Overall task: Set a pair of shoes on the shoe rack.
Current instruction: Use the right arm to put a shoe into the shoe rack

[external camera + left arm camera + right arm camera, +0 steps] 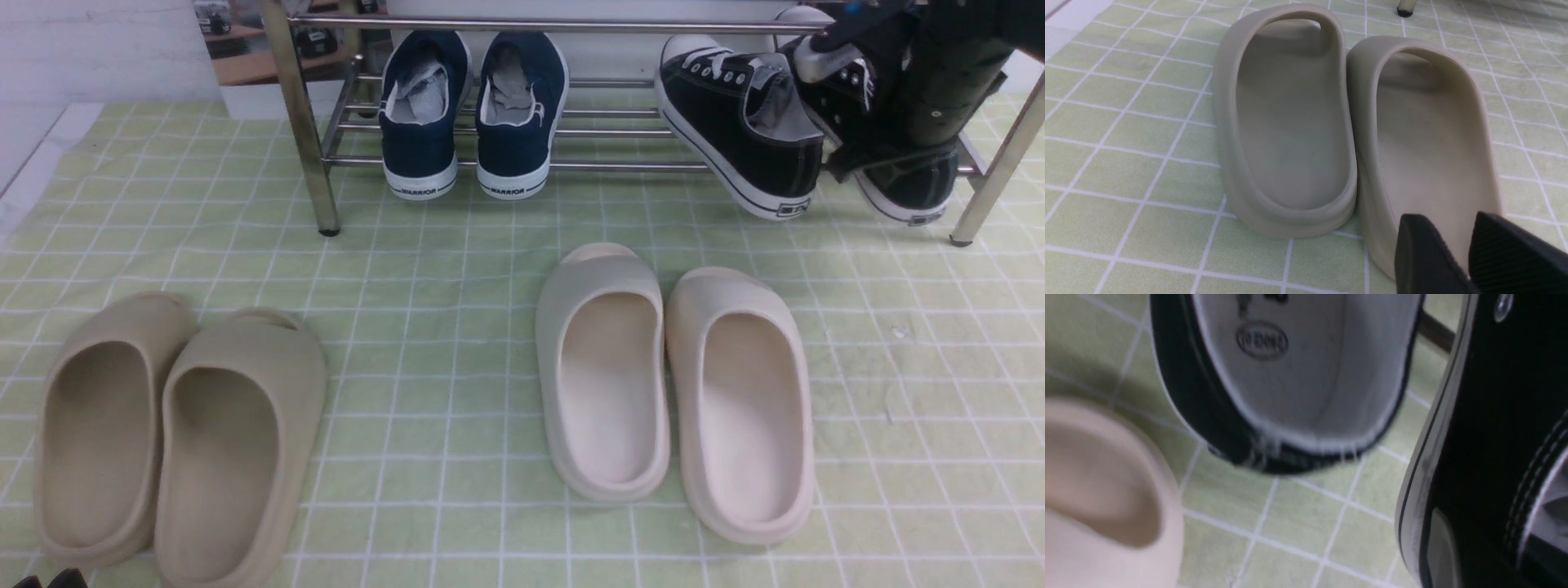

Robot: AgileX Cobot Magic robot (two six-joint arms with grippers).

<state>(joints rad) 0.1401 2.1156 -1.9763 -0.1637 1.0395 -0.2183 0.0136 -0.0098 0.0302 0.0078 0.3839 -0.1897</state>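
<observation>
Nearly there, not finished: pair of shoes point(784, 159) up at the right end of the shoe rack point(304, 122), well apart from the navy sneakers point(473, 106) parked on the same tier; both black sneakers tilted, toes high toward the back, heels hanging past the front tube over the checked cloth point(457, 343); not seated flat on the tubes. Right end effector point(865, 151) closed, by the look of it clamped on the right-hand black sneaker point(918, 188) near its collar; read as a grip because the arm lies straight across that shoe. Left-hand black sneaker point(718, 106) just beside it at the same tilt. Remaining, as judged: level the soles onto the tubes, let go, clear the arm. Left end effector point(1449, 232) low over the beige slides point(171, 425), jaws apart, nothing between them; no part in the placing as far as visible. Cream slides point(678, 384) untouched on the cloth in front of the rack. Hard to read: actual finger contact hidden behind arm and shoe in the front view; right wrist view blurred, showing only grey lining of one sneaker and side wall of the other — no clear fingertips; cannot tell whether one shoe or both are pinched. Right-hand sneaker mostly covered, and upper part of the rack cut off at the frame edge.
</observation>
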